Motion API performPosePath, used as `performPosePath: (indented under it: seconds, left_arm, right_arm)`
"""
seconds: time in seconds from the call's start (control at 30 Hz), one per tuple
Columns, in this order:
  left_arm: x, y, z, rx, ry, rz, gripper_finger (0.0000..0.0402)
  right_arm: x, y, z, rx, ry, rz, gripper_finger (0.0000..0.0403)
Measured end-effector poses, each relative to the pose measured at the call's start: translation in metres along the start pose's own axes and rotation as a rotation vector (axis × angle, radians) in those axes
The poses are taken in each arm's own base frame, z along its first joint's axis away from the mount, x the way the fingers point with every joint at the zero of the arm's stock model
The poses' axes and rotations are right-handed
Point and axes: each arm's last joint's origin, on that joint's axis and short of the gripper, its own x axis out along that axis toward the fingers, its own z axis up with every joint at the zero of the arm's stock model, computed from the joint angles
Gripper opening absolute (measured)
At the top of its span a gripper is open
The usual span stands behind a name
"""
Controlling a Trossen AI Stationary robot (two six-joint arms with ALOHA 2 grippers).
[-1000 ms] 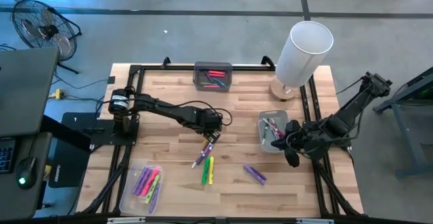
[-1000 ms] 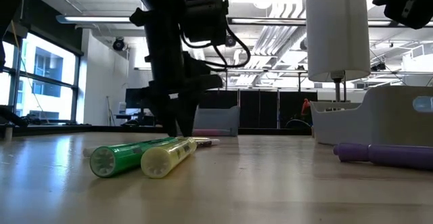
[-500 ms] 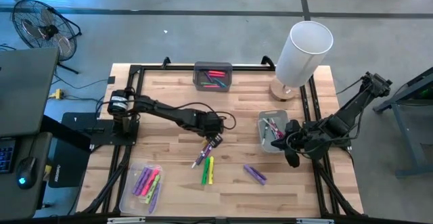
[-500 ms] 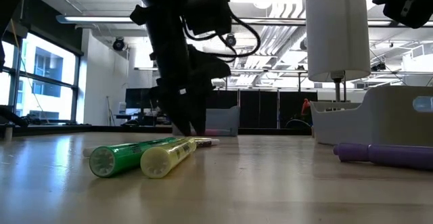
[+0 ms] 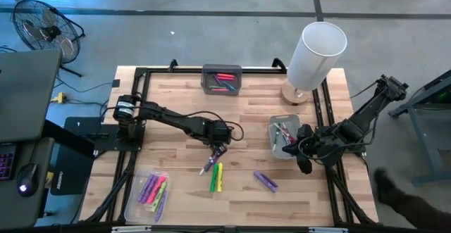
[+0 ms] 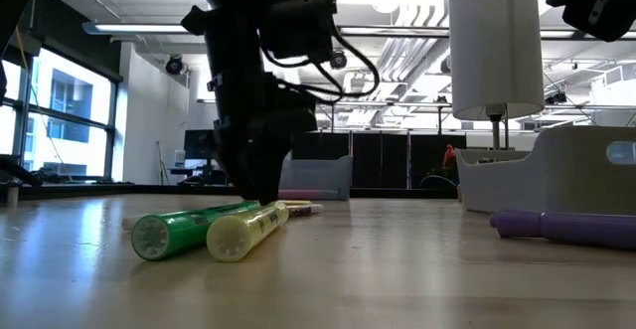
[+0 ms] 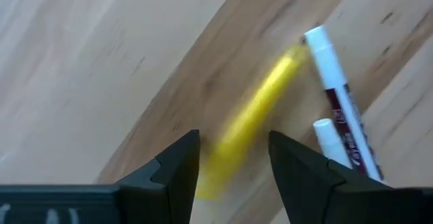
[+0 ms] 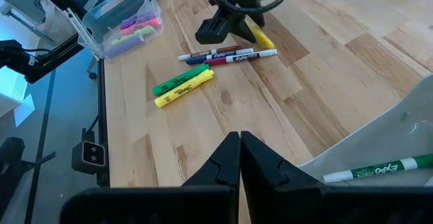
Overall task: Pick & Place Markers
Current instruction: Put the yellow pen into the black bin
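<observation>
The left gripper is lowered over the middle of the wooden surface, its fingers spread apart on either side of a yellow marker, which lies between them on the wood; whether the pads touch it cannot be told (the marker is blurred). Just beside it lie two white-capped markers. The right gripper is held near the right edge of the surface, beside a grey tray, with its fingers pressed together and nothing between them.

The grey tray is seen to hold several markers, one of them green. A second grey tray at the far edge holds pink-red and green markers. A clear tray at the near left corner holds purple, pink and light green markers. Loose on the surface lie a green marker and a yellow one side by side, and two purple markers further right. A white lamp stands at the far right corner.
</observation>
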Motion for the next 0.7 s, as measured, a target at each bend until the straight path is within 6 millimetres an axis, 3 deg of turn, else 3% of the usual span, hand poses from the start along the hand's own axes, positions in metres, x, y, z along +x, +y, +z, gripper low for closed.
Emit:
performPosePath:
  seconds: [0.27,0.5,0.7]
  left_arm:
    - [0.008,-0.001,-0.001,0.000,0.023,0.019,0.0154]
    - [0.011,0.007,0.005,-0.019,0.047,-0.002,0.0026]
    - [0.009,0.022,0.023,-0.023,0.130,-0.092,0.0038]
  right_arm:
    - [0.000,0.000,0.000,-0.008,-0.005,-0.002,0.0000]
    - [0.000,0.000,0.002,-0.014,-0.046,-0.024,0.0000]
    - [0.000,-0.001,0.003,0.020,-0.086,-0.042,0.0000]
